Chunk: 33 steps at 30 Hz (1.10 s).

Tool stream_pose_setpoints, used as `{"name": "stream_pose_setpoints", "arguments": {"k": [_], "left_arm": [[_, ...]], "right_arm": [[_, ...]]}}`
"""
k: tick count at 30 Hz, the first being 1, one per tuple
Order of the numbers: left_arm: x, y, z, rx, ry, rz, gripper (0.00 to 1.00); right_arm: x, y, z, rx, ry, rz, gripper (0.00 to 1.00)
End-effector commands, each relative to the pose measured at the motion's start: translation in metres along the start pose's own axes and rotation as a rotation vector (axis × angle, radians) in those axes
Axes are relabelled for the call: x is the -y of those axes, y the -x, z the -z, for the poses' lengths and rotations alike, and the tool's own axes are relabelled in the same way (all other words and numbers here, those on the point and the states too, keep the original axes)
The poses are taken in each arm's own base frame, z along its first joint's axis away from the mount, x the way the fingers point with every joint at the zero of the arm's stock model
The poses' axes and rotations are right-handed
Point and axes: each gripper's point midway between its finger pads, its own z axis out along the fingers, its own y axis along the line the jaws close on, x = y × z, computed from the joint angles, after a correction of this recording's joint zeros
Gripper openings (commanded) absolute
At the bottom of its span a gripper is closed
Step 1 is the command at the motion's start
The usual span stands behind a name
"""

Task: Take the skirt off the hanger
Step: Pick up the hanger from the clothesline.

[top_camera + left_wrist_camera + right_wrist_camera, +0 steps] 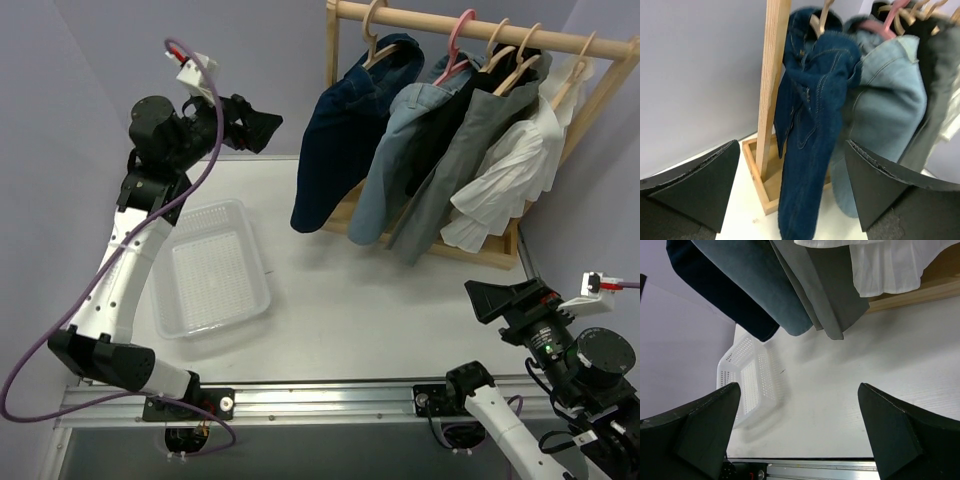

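skirt [455,165]: dark blue denim | hanger [522,70]: pale wood | tray [210,275]: white plastic

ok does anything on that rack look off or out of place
Nothing spilled, fallen or damaged. The only odd one out is the pink hanger among the wooden hangers on the rack; the dark blue skirt hangs in place.

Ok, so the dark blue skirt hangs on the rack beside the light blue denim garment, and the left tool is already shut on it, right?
No. The skirt hangs on the rack beside the light blue denim garment, but the left tool is open and clear of it, off the rack's left end; the top view shows it.
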Motion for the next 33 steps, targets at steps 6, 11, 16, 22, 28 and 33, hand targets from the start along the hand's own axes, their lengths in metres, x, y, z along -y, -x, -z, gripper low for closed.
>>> {"name": "stream_pose_setpoints", "arguments": {"k": [6, 11, 16, 22, 28, 33], "left_arm": [[0.023, 0.012, -0.030, 0.019, -0.072, -0.162, 0.94], [0.030, 0.007, -0.045, 0.022, -0.102, -0.165, 0.94], [0.032, -0.012, -0.066, -0.009, -0.107, -0.182, 0.95], [0.030, -0.028, -0.092, -0.019, -0.132, -0.156, 0.95], [0.038, -0.040, -0.121, -0.016, -0.160, -0.132, 0.96], [0.043, -0.048, -0.144, -0.040, -0.141, -0.123, 0.90]], "right_arm": [[-0.021, 0.011, -0.012, 0.012, 0.047, -0.037, 1.00], [-0.025, 0.014, -0.012, 0.021, 0.055, -0.064, 1.00], [-0.031, 0.019, -0.008, 0.038, 0.081, -0.082, 1.00], [-0.032, 0.021, -0.004, 0.053, 0.097, -0.112, 1.00], [-0.032, 0.024, -0.002, 0.057, 0.085, -0.104, 1.00], [-0.037, 0.030, -0.002, 0.060, 0.089, -0.078, 1.00]]}}
